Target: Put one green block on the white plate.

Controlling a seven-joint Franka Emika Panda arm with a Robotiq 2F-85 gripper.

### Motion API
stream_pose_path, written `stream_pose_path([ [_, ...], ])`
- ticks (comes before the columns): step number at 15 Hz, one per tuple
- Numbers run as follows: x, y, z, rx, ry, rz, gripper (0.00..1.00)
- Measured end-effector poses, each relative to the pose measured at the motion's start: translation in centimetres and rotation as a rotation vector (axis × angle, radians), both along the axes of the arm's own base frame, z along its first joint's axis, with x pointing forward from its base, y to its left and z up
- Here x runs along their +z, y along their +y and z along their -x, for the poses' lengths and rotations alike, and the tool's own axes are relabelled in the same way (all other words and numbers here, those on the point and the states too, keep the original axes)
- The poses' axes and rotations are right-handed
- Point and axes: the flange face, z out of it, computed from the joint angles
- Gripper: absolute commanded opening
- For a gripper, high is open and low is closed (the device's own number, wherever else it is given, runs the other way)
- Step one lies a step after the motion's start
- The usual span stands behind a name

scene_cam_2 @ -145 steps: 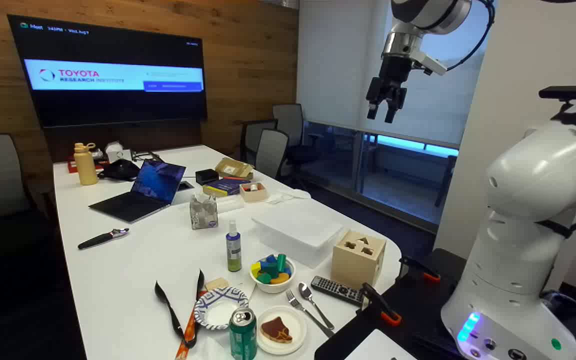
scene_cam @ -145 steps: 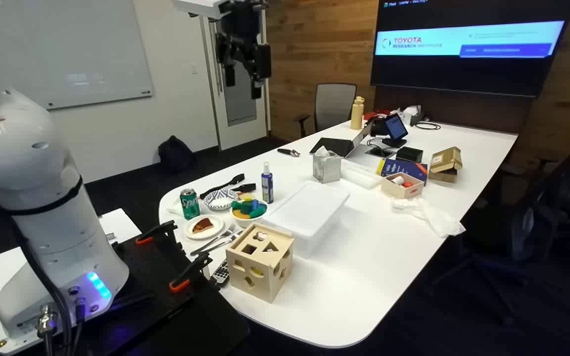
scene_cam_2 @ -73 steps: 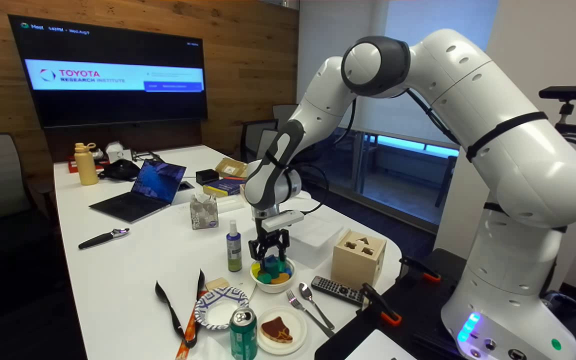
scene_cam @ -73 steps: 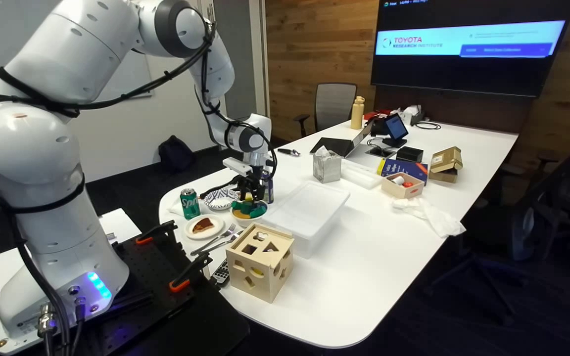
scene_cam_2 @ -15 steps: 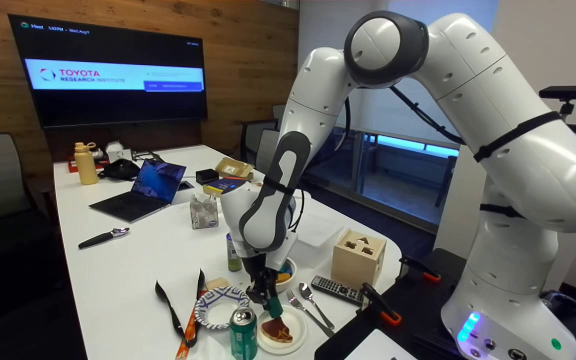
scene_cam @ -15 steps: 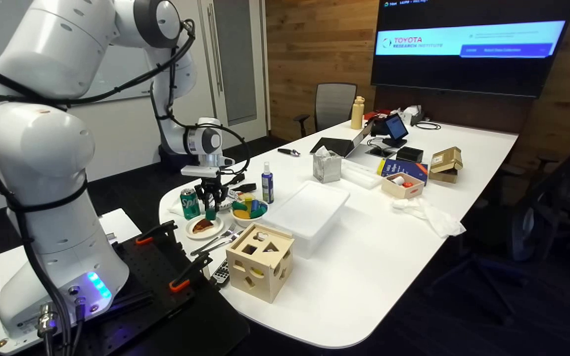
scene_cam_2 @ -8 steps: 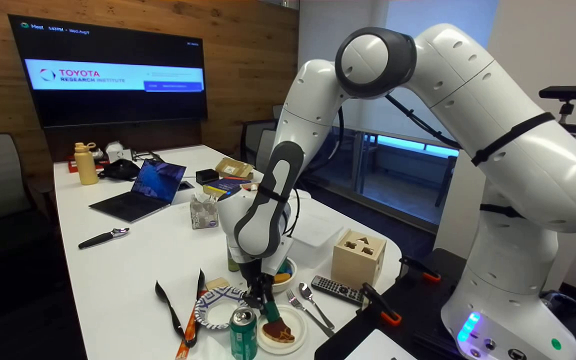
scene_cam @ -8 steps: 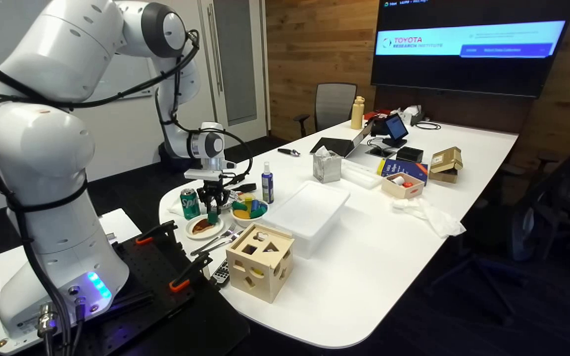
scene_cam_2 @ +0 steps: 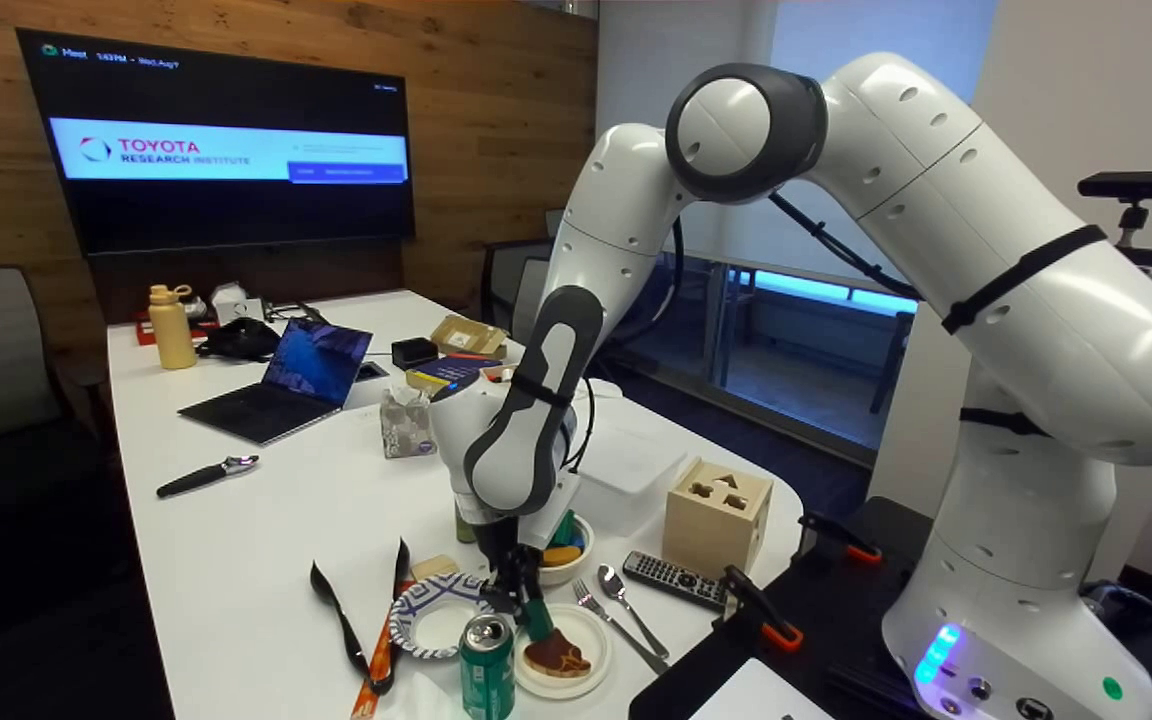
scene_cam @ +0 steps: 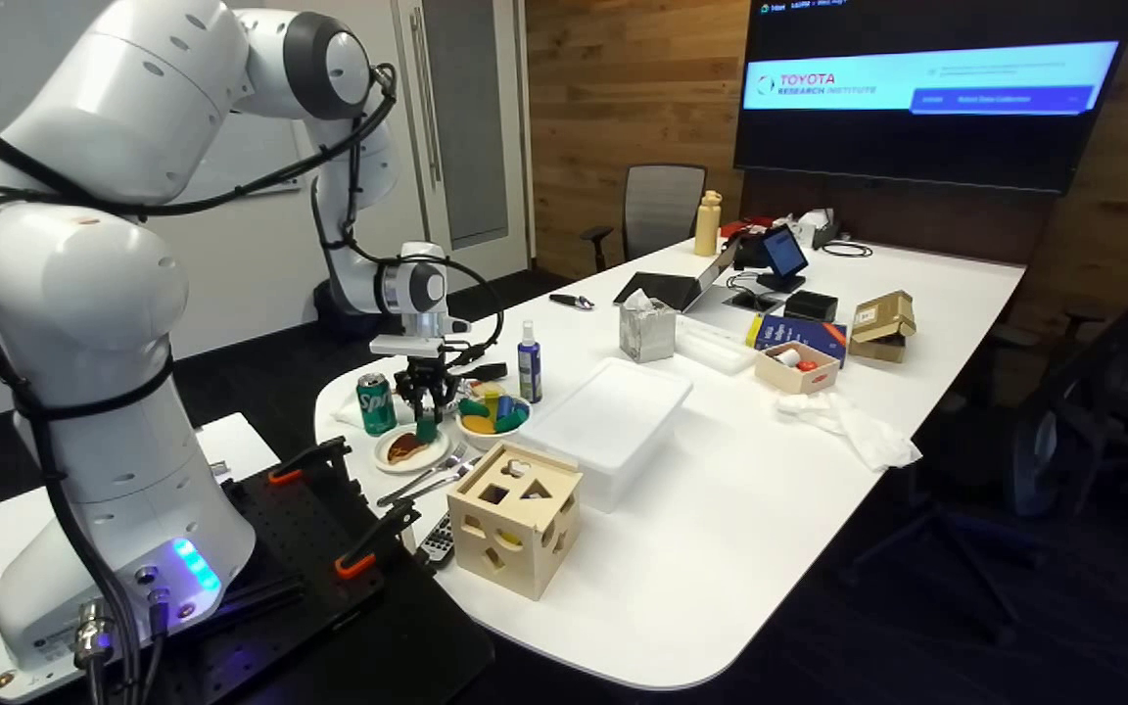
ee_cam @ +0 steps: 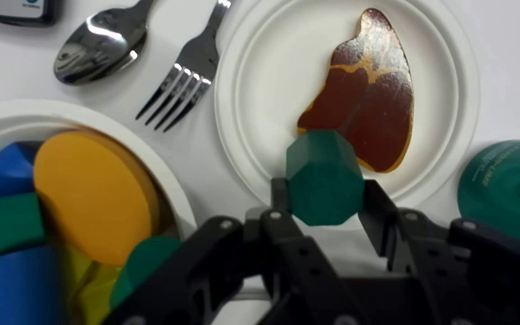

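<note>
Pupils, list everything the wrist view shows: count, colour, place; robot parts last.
Plate: one, white, upper right.
Steak shape: one, brown, on plate.
Green block: one, green, at plate's rim.
Bowl: one, white, left.
Other blocks: several, orange, blue, green, yellow, in bowl.
Fork: one, silver, beside plate.
Spoon: one, silver, beside fork.
Remote: one, grey and black, top left.
Can: one, green, right edge.
Unidentified item: one, white, bottom centre.
Tabletop: one, white, background.
End effector: one, black, bottom, gripping green block.
</note>
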Motion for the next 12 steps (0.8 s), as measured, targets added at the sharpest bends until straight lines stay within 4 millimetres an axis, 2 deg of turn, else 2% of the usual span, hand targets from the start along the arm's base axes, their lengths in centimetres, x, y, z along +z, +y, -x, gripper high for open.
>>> stream_pose_path([
  [2, -0.02, -0.13, -0.10, 0.001, -0.002, 0.002, 0.75],
  [5, -0.03, -0.25, -0.15, 0.002, -0.003, 0.004, 0.99],
  [12, 0.55, -0.28, -0.59, 0.000, -0.014, 0.001, 1.00],
])
